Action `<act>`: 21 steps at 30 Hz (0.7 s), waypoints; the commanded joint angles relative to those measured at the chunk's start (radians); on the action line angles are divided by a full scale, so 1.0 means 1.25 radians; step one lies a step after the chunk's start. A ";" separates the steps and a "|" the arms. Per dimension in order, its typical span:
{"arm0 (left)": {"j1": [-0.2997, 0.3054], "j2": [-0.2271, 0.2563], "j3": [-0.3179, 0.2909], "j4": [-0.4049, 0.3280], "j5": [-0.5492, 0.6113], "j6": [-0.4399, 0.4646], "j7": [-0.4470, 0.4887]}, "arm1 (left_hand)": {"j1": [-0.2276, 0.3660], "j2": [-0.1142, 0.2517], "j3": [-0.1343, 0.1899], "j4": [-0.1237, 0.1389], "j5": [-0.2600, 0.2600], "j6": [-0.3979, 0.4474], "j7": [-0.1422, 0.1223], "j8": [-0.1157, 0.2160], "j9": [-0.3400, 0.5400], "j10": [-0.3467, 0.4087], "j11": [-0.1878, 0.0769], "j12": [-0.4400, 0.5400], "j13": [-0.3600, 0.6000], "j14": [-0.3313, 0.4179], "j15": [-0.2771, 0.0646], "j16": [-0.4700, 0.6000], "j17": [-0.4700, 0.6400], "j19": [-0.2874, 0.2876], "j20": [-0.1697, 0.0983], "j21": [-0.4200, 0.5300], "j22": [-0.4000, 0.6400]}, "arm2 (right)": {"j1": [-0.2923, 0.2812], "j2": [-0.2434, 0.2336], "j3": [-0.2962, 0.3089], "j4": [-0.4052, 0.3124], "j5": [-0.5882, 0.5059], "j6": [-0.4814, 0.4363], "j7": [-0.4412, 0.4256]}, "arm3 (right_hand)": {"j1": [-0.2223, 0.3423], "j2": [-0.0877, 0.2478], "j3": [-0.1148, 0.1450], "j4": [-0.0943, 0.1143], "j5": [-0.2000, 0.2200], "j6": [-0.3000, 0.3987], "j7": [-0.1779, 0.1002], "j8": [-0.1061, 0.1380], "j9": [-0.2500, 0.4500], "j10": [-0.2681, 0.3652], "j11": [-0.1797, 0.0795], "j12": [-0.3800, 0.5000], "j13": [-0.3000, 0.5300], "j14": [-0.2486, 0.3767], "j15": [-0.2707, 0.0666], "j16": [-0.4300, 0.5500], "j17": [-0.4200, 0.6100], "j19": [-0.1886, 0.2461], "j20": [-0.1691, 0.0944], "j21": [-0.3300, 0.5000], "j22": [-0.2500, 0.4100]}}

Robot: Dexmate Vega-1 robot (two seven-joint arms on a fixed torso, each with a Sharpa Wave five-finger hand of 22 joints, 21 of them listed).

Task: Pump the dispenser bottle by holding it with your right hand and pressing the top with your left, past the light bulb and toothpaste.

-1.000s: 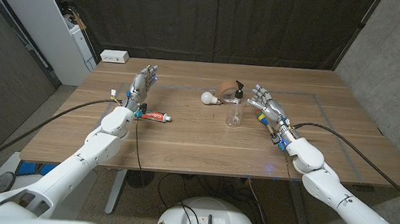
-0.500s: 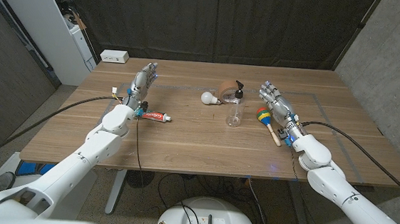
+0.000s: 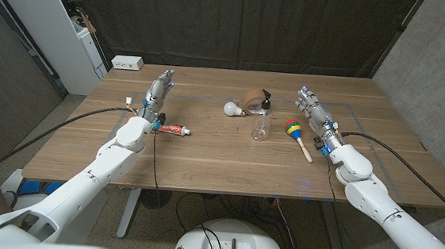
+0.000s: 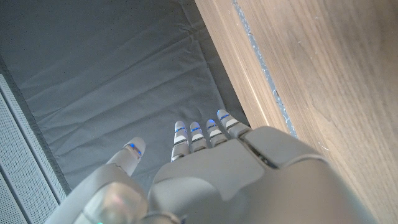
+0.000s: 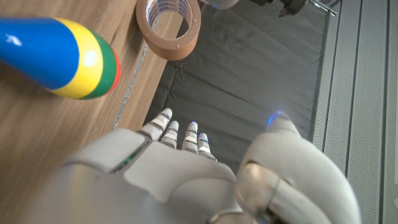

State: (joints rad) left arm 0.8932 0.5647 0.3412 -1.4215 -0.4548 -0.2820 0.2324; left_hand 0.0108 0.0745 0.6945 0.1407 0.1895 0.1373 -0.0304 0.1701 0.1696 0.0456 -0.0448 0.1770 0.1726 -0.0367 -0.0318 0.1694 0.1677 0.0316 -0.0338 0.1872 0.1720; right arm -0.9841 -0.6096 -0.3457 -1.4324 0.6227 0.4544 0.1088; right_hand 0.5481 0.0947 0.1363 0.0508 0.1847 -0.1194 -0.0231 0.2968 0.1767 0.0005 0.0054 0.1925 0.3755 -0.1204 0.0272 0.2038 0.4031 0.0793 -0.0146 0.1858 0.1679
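A clear dispenser bottle (image 3: 262,120) with a black pump top stands upright near the table's middle. A white light bulb (image 3: 232,108) lies just to its left, and a red and white toothpaste tube (image 3: 171,128) lies farther left. My left hand (image 3: 158,90) is raised beyond the toothpaste, fingers straight and apart (image 4: 199,134), holding nothing. My right hand (image 3: 314,112) is to the right of the bottle, well apart from it, fingers extended (image 5: 180,134) and empty.
A maraca (image 3: 297,135) with a blue, yellow, green and red head (image 5: 56,59) lies between the bottle and my right hand. A roll of brown tape (image 3: 252,97) lies behind the bottle (image 5: 168,25). A white box (image 3: 127,62) sits at the table's far left edge.
My right hand has drawn back to the right, away from the bottle, uncovering the maraca. The left hand has barely moved.
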 commanded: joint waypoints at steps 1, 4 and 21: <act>-0.010 -0.020 0.005 0.039 0.020 -0.030 0.016 | 0.006 0.062 0.003 -0.003 0.004 0.004 0.007 0.004 0.002 0.000 0.004 0.004 0.000 -0.006 -0.025 0.002 0.003 -0.001 -0.070 0.000 0.000 | 0.021 0.012 0.010 0.018 0.034 -0.037 0.005 | -0.041 0.012 -0.004 0.019 0.000 0.006 -0.003 -0.011 0.000 0.000 -0.011 0.000 -0.013 0.003 -0.011 0.005 -0.003 0.002 -0.010 0.005 0.001; -0.009 -0.020 0.005 0.039 0.022 -0.029 0.020 | 0.005 0.061 0.003 -0.002 0.003 0.002 0.010 0.004 0.002 -0.002 0.005 0.003 0.000 -0.010 -0.024 0.001 0.003 -0.004 -0.072 -0.001 0.000 | 0.028 0.018 0.011 0.025 0.034 -0.039 0.001 | -0.060 0.019 -0.008 0.028 0.002 0.008 0.002 -0.016 0.000 -0.002 -0.010 -0.001 -0.021 0.003 -0.012 0.005 -0.006 0.001 -0.012 0.004 0.001; 0.016 0.004 0.001 -0.046 0.018 0.036 0.039 | -0.007 0.053 -0.013 0.009 0.002 -0.089 0.025 -0.004 0.001 -0.090 0.022 -0.004 0.000 -0.080 -0.014 0.000 0.007 -0.072 -0.105 -0.007 0.000 | 0.055 0.080 0.024 0.097 0.075 -0.026 -0.009 | -0.181 0.043 -0.036 0.079 0.021 0.052 0.060 -0.048 -0.002 -0.004 -0.005 -0.004 -0.085 0.001 -0.037 0.001 -0.027 -0.026 -0.047 -0.005 0.001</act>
State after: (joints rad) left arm 0.8896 0.5551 0.3458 -1.4119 -0.4381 -0.2896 0.2457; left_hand 0.0107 0.0744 0.6871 0.1481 0.1895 0.0423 -0.0034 0.1662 0.1696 -0.0468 -0.0202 0.1770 0.1726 -0.1182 -0.0360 0.1694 0.1701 -0.0398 -0.0337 0.1812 0.1720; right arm -0.9391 -0.5581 -0.3246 -1.3711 0.6832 0.4089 0.1031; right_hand 0.3337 0.1398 0.0910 0.1402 0.2049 -0.0537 0.0398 0.2418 0.1721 -0.0035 0.0015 0.1885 0.2748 -0.1157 -0.0094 0.2038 0.3708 0.0644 -0.0392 0.1858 0.1679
